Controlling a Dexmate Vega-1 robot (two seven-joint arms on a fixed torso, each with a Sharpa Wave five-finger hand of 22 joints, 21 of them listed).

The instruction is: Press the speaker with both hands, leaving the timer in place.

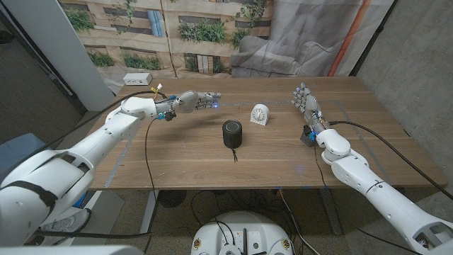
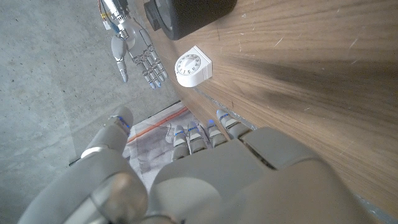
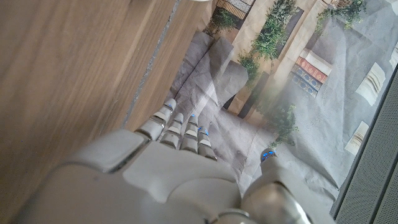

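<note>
The left hand (image 1: 192,101) hung above the bench (image 1: 177,163), fingers straight and spread, holding nothing, well apart from the speaker (image 1: 232,133). That black cylinder stood mid-bench, a short cord trailing toward the near edge. Just beyond it to the right sat the white timer (image 1: 260,113). The right hand (image 1: 306,99) stood upright farther right, open and empty too. I judged the approach barely begun: both hands needed to close in on the speaker from either side, the right one steering clear of the timer. The timer's dial was too small to read.
</note>
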